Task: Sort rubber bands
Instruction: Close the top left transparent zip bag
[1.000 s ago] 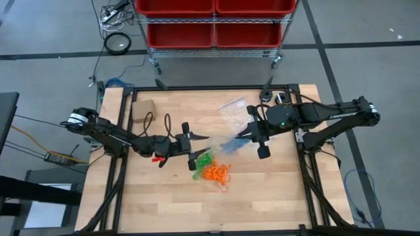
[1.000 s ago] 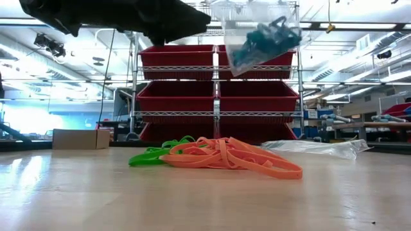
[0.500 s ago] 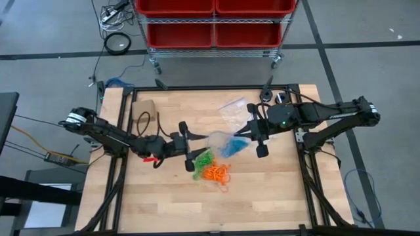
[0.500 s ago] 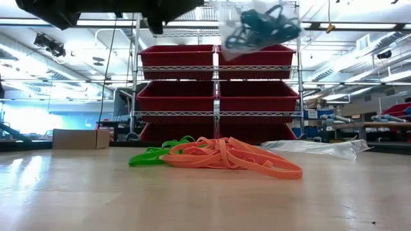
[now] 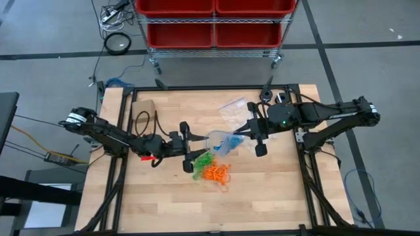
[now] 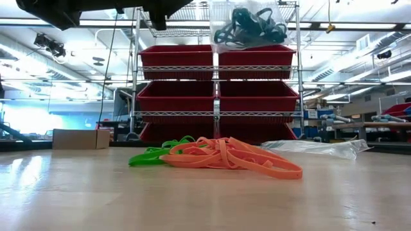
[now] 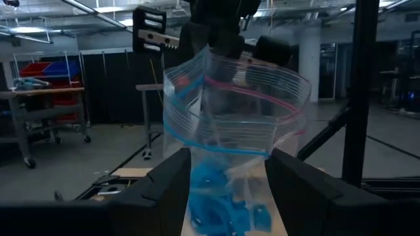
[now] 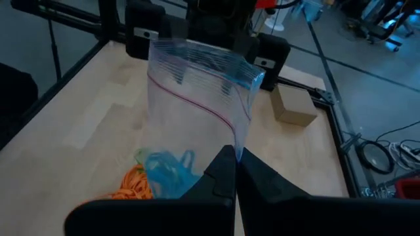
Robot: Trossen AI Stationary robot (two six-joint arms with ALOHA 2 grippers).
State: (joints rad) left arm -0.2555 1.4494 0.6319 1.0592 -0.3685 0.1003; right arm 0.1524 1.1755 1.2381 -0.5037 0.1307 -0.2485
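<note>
A clear zip bag (image 5: 220,139) with blue rubber bands (image 7: 216,204) in its bottom hangs high over the table's middle, between my two grippers. My right gripper (image 8: 234,156) is shut on it from the table's right. My left gripper (image 7: 228,167) stands open at the bag's left side. Its two fingers flank the bag's lower part, and the bag's mouth (image 7: 236,92) gapes above them. Below the bag, orange rubber bands (image 5: 215,173) and green rubber bands (image 5: 203,159) lie in a loose pile on the table. My right gripper pinches the bag's side edge (image 8: 237,145), a little below the zip strip, between its two shut fingers. It comes slanting down from the table's right. The bag is lifted clear of the table, mouth open, with the blue bands sagging in its bottom. My left gripper has a finger (image 7: 172,187) close on each side of the bag's lower part; whether they touch it I cannot tell.
A second clear bag (image 5: 231,109) lies flat near the table's far edge. A small cardboard box (image 5: 142,108) sits at the far left corner. A wire cart with red bins (image 5: 213,23) stands beyond the far edge. Bare wood lies along the near edge.
My left gripper has risen a little and tipped its fingers upward. The bag in my right gripper has swung up and toward the left gripper. It has gone from slanting to nearly level in the low view, and its mouth has spread open.
</note>
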